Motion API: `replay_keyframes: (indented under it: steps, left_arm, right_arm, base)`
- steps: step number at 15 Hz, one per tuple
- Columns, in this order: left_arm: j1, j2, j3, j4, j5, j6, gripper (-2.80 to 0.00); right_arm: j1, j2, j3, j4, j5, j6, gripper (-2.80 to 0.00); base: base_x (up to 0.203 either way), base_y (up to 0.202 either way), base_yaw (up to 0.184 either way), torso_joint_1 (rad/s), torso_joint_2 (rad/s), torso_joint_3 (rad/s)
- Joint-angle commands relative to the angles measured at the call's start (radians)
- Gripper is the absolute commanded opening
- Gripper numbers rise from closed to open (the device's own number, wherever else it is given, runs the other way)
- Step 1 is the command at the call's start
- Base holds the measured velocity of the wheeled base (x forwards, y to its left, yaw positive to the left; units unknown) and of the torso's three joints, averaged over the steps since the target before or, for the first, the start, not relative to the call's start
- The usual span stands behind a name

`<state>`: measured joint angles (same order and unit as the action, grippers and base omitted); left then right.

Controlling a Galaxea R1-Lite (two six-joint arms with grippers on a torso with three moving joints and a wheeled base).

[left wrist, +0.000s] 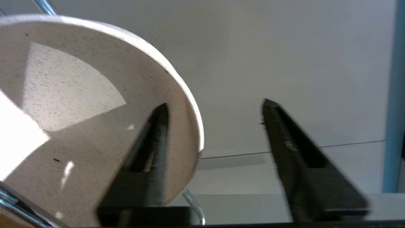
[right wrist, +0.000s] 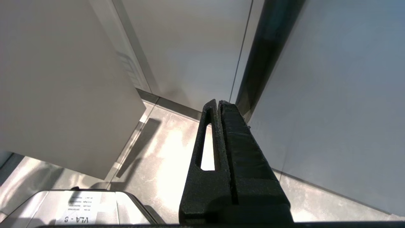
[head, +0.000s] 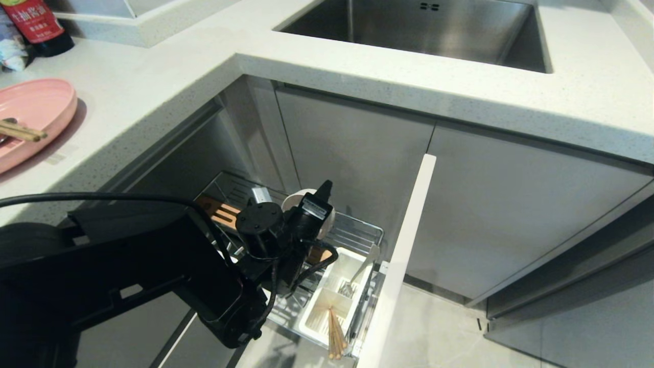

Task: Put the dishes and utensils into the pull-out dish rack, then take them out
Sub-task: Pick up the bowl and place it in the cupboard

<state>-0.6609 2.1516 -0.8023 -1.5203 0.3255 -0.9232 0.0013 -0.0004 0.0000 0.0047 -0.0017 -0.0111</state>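
Observation:
The cream-white bowl (head: 299, 198) stands on its edge in the pull-out dish rack (head: 364, 228). My left gripper (head: 322, 195) reaches down to it. In the left wrist view the left gripper (left wrist: 215, 104) is open. One finger (left wrist: 152, 148) lies inside the bowl (left wrist: 79, 110), the other finger (left wrist: 297, 158) is well clear outside, and the rim is between them. The pink plate (head: 36, 105) sits on the counter at the left, with the wooden chopsticks (head: 23, 132) across it and a grey spoon end (head: 4, 137) beside them. My right gripper (right wrist: 218, 103) hangs shut over the floor.
The rack's white utensil box (head: 327, 296) holds a steel fork (head: 352, 283) and a bundle of chopsticks (head: 335, 335). The pale front panel (head: 403, 255) stands out to the right of the rack. A steel sink (head: 434, 30) is set in the counter (head: 587, 92) above. A sauce bottle (head: 36, 23) stands at the back left.

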Motion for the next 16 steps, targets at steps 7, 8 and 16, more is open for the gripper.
replay_keyframes:
  steps: [7,8,16]
  left_arm:
    - [-0.031,-0.155,0.027,0.133,0.012,0.146,0.0]
    - [-0.03,-0.18,0.026,0.211,0.015,0.16,0.0]
    - [-0.029,-0.385,-0.005,0.591,0.076,0.279,-2.8]
  right_arm:
    - [0.0,0.0,0.0,0.001,0.0,-0.001,-2.8]
    - [0.0,0.0,0.0,0.0,0.0,-0.001,-2.8]
    - [0.0,0.0,0.0,0.0,0.0,0.0,-2.8]
  base:
    - [0.0,0.0,0.0,0.0,0.0,0.0]
    - [0.0,0.0,0.0,0.0,0.0,0.0]
    - [0.0,0.0,0.0,0.0,0.0,0.0]
